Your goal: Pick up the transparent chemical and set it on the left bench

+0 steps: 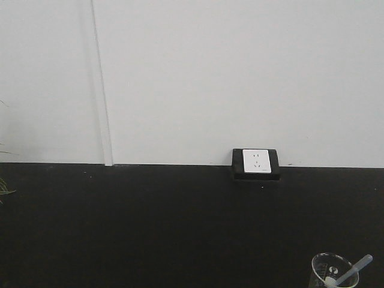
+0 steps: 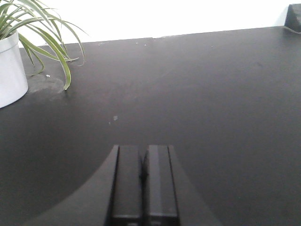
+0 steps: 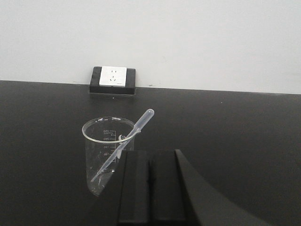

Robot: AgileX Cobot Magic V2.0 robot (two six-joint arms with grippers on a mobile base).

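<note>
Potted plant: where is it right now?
Left wrist view, top-left corner: the potted plant stands on the black benchtop, ahead and left of the shut left claw. Front view catches only leaf tips at its left edge.

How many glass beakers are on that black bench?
1. The clear glass beaker with white scale marks stands before the white wall socket, a plastic pipette leaning inside it. Others may lie outside the views.

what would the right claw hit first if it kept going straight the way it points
Likely the pipette leaning from the beaker, just ahead and slightly left of the right claw; depth is unclear, so it may pass beside them.
</note>
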